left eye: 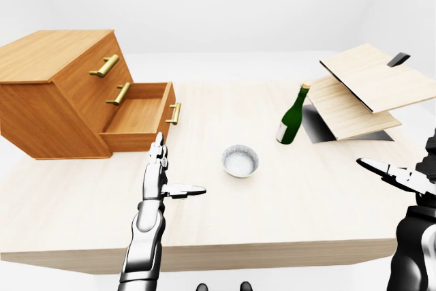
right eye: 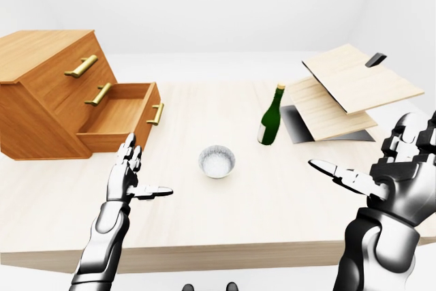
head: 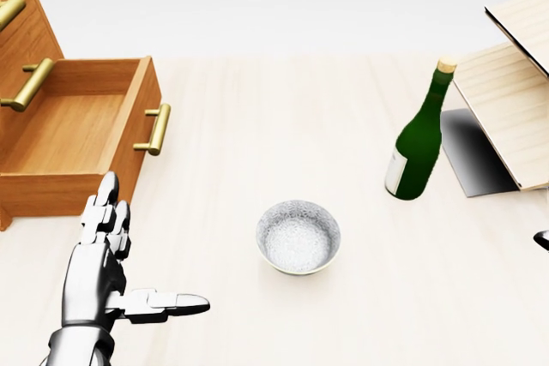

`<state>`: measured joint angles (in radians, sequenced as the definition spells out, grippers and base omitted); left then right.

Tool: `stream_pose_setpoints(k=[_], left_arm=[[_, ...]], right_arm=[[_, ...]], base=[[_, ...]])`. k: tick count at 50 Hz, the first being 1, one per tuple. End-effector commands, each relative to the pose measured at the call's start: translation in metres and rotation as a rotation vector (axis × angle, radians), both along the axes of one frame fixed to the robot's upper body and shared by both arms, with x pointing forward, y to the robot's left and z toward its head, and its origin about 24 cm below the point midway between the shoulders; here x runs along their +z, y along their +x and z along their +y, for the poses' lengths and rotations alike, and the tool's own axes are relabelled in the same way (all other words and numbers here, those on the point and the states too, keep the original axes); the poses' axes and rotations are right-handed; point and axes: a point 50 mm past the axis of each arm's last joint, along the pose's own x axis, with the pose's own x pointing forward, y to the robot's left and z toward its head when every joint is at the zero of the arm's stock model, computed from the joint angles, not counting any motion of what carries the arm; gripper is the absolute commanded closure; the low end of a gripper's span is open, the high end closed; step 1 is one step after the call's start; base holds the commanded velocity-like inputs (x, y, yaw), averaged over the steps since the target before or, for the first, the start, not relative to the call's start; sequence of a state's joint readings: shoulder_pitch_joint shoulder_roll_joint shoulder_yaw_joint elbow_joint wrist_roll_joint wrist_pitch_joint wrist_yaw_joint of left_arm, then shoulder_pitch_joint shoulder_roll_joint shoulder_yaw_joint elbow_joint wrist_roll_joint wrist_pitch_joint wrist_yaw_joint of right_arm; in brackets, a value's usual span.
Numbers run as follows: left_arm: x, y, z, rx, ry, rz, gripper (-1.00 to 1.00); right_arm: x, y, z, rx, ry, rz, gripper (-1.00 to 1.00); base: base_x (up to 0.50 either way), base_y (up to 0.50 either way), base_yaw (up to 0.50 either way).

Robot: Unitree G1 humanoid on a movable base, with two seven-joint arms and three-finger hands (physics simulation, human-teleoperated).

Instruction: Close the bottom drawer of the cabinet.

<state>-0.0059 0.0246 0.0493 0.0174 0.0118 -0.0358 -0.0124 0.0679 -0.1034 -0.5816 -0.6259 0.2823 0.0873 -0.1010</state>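
A wooden cabinet (left eye: 54,86) stands on the table at the left of the left-eye view. Its bottom drawer (left eye: 139,115) is pulled out, with a brass handle (left eye: 175,113) on its face; the drawer shows empty. The two drawers above it are shut. My left hand (left eye: 163,172) is open, fingers straight up and thumb out, the fingertips at the drawer's near corner and overlapping it in view. It also shows in the head view (head: 116,255). My right hand (right eye: 381,165) is open at the right of the right-eye view, far from the cabinet.
A white bowl (left eye: 240,161) sits mid-table, right of my left hand. A green bottle (left eye: 293,116) stands upright further right. Tilted wooden boards (left eye: 364,90) over a dark plate lie at the right. The table's near edge (left eye: 204,253) runs along the bottom.
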Motion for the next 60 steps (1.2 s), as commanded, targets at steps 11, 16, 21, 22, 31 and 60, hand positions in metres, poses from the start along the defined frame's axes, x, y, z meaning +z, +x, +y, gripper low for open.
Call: stream_pose_setpoints(k=[11,16,21,22,31,60], left_arm=[[0.0,0.0,-0.001,-0.003,0.0,0.001,-1.0],[0.0,0.0,-0.001,-0.003,0.0,0.002,-1.0],[-0.001,0.0,-0.001,-0.003,0.0,0.003,-1.0],[-0.001,0.0,-0.001,-0.003,0.001,0.003,-1.0],[-0.007,0.003,-0.002,-0.005,0.001,0.014,-1.0],[0.009,0.108,-0.005,0.004,0.086,0.141,-1.0]], right_arm=[[-0.003,0.003,0.0,0.008,0.007,0.012,-1.0],[-0.003,0.003,0.0,0.01,0.007,0.011,-1.0],[-0.003,0.003,0.0,0.01,0.008,0.014,-1.0],[-0.003,0.003,0.0,0.009,0.007,0.012,-1.0],[-0.004,0.001,0.0,0.012,0.017,0.01,-1.0],[-0.002,-0.001,0.003,0.029,0.02,-0.003,-1.0]], base=[[0.24,0.0,0.0],[0.24,0.0,0.0],[0.24,0.0,0.0],[0.24,0.0,0.0],[0.2,0.0,0.0],[0.0,0.0,0.0]])
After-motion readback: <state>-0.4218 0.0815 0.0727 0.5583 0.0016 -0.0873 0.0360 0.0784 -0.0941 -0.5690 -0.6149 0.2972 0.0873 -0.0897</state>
